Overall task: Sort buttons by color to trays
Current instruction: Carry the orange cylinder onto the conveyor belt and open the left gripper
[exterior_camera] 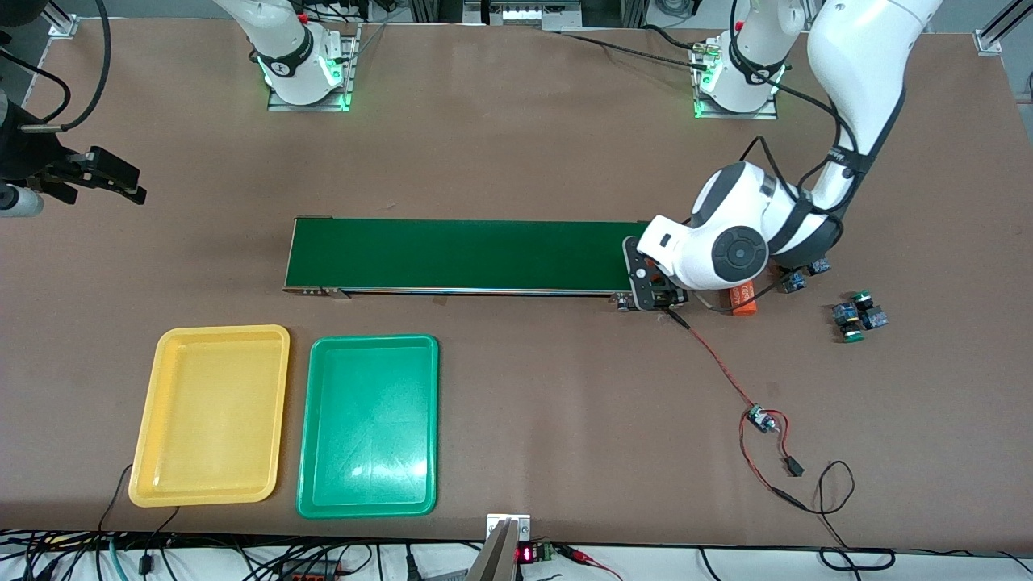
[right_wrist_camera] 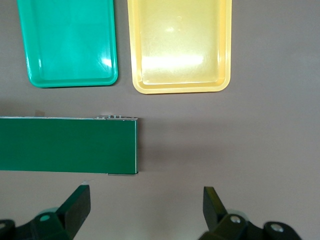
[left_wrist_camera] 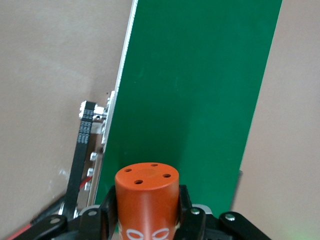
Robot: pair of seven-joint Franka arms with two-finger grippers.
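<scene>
Front view, left to right: I am watching the right gripper (exterior_camera: 121, 181) waiting with its fingers spread wide over bare table at nine o'clock, holding nothing. At seven o'clock the yellow tray (exterior_camera: 161, 355) and the green tray (exterior_camera: 319, 363) are sitting side by side, both unfilled, so I am judging the sort not yet begun. The conveyor belt (exterior_camera: 460, 254) is running across the centre with nothing on it. At its three o'clock end my left gripper (exterior_camera: 658, 294) is pinching an orange cylinder (left_wrist_camera: 147, 200), not a button. Two buttons (exterior_camera: 795, 278) are lying partly hidden under that arm, their cap colour unclear to me; two green-capped buttons (exterior_camera: 859, 316) are sitting together near four o'clock. All four are waiting to be sorted. Open table is lying between belt and trays; loose red wiring (exterior_camera: 718, 363) is trailing toward five o'clock, and I would be steering clear of it.
</scene>
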